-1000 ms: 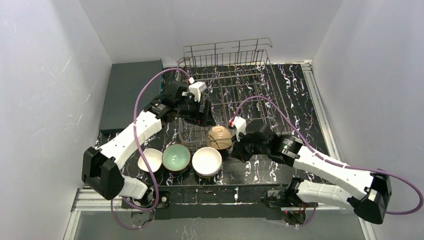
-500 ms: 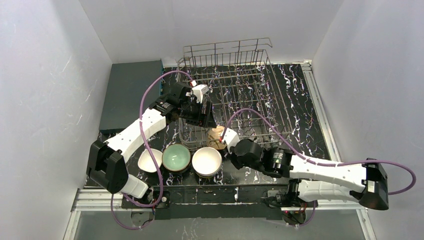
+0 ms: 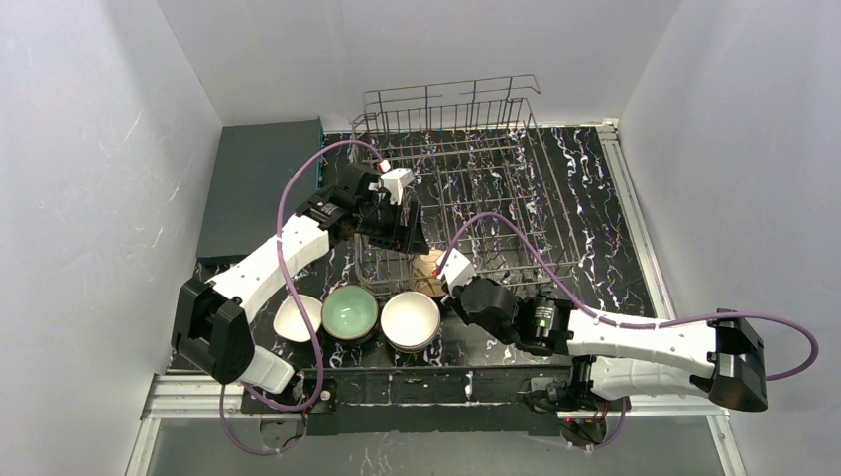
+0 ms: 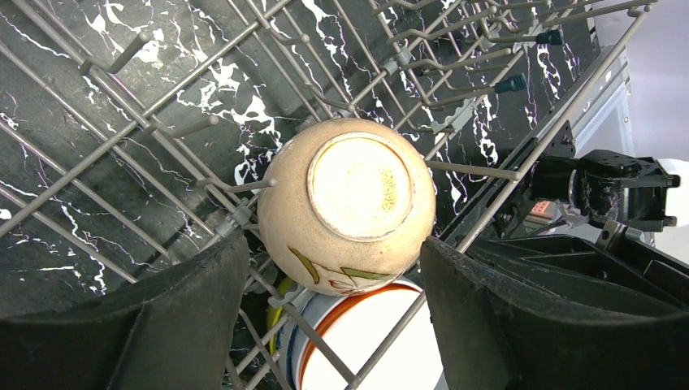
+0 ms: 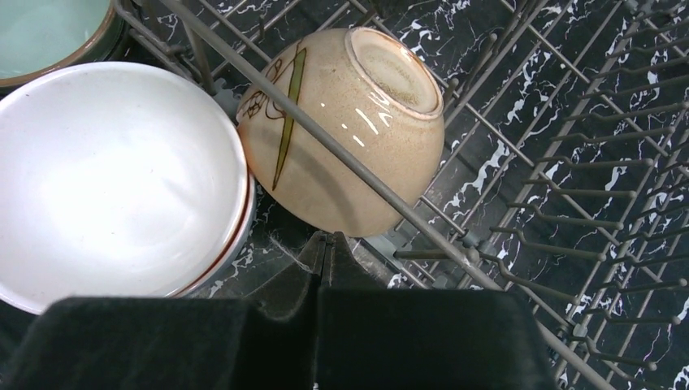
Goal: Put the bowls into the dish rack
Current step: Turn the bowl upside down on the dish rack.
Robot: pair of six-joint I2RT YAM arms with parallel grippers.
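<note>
Your left gripper (image 4: pixel 333 280) stands apart, with the tan bowl (image 4: pixel 349 203) free beneath it, foot-up in the dish rack (image 3: pixel 451 104). Your right gripper (image 5: pixel 325 252) is closed on nothing. Probable next step: open it on the white bowl (image 5: pixel 114 179) ahead-left.

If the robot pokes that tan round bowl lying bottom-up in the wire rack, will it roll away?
Probably only wobble: the tan round glazed bowl sits bottom-up between tines of the silver wire dish rack. Its glaze shines, so it's likely slippery, and probably breakable.
</note>
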